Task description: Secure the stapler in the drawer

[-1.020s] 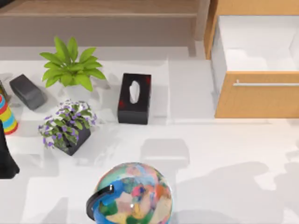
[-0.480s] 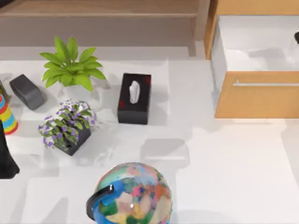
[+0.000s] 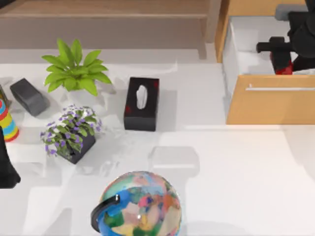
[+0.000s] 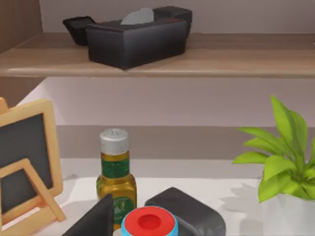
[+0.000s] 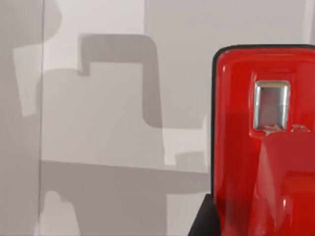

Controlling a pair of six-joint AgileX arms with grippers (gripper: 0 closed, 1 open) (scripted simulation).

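Right gripper (image 3: 284, 60) at upper right of the top view, over the open drawer (image 3: 270, 105), clamped on the red stapler (image 3: 283, 69) (just a red sliver there, close-up against the white inside from the right wrist (image 5: 266, 142)). Left arm (image 3: 6, 164) parked at the left edge. Further left: black tissue box (image 3: 141, 103), green plant (image 3: 74, 71), globe (image 3: 140, 209) at bottom centre.
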